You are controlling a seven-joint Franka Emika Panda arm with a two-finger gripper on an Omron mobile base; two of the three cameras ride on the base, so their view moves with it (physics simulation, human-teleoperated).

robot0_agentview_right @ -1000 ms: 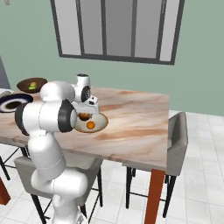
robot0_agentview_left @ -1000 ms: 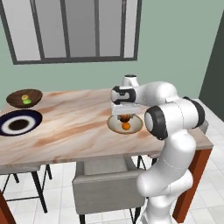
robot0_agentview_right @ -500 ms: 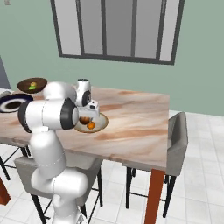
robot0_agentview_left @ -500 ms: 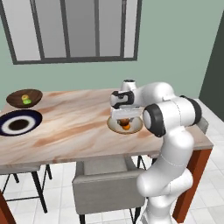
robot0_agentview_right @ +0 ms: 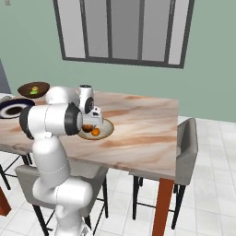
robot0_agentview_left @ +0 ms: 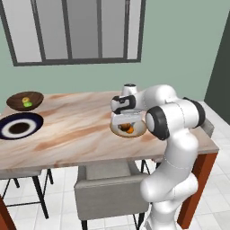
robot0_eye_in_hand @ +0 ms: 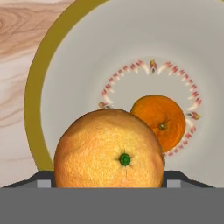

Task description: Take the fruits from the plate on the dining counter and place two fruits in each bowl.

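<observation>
Plate (robot0_agentview_left: 19,127) at far left of counter (robot0_agentview_left: 81,134), bare of fruit. Wood bowl (robot0_agentview_left: 24,99) beside it, holding green fruit (robot0_agentview_left: 28,104) and yellow fruit (robot0_agentview_left: 26,99): that half judged done. Cream bowl (robot0_agentview_left: 129,128) near right end, one orange (robot0_eye_in_hand: 159,121) lying on its floor. Gripper (robot0_agentview_left: 123,120) low over cream bowl, jaws part-spread, clamped on second orange (robot0_eye_in_hand: 109,149); release not yet made. Left to do, by judgement: let go, lift clear. Hand view alone gives patterned ring inside bowl, held orange partly covering resting one. Base views alone give plate and wood bowl, well apart from arm
</observation>
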